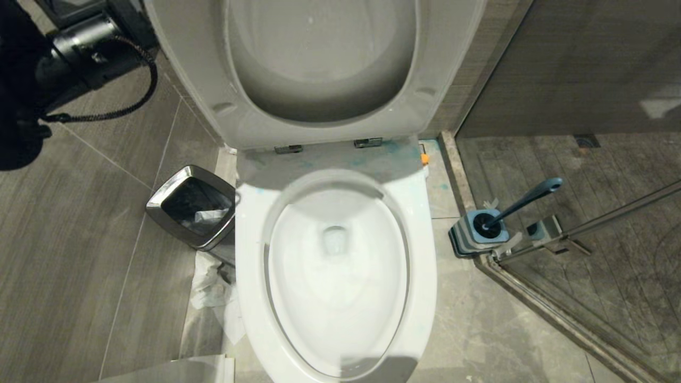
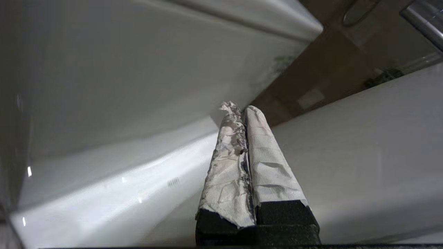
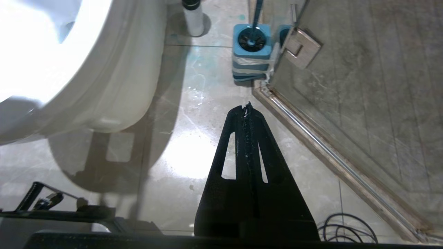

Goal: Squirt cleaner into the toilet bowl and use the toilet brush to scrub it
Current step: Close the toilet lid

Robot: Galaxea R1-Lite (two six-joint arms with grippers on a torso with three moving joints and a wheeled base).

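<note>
Left gripper (image 2: 242, 112): fingers (image 2: 266, 162) pressed together, both wrapped in crumpled white paper, nothing between them. Beyond the tips, glossy white porcelain surfaces fill the left wrist view; contact cannot be told.

Right gripper (image 3: 246, 108): bare black fingers (image 3: 235, 152) together, holding nothing, hanging above the pale floor (image 3: 187, 103).

Ahead of the right fingertips, well apart: toilet brush (image 3: 256, 14) standing in its squarish blue-topped, grey-striped holder (image 3: 251, 55), tight against the glass shower door's chrome hinge (image 3: 301, 46). To one side of those fingers, the toilet bowl (image 3: 104, 86) outer wall.

Head view: toilet bowl (image 1: 335, 276) open, seat and lid (image 1: 324, 58) raised. Pale turquoise smears of cleaner (image 1: 396, 149) behind the bowl near the hinges. Brush handle (image 1: 524, 202) long axis tilted, thick end leaning up and away from the bowl. Chrome-rimmed waste bin (image 1: 191, 213) on the bowl's other side, crumpled paper (image 1: 213, 292) on the floor by it.
</note>
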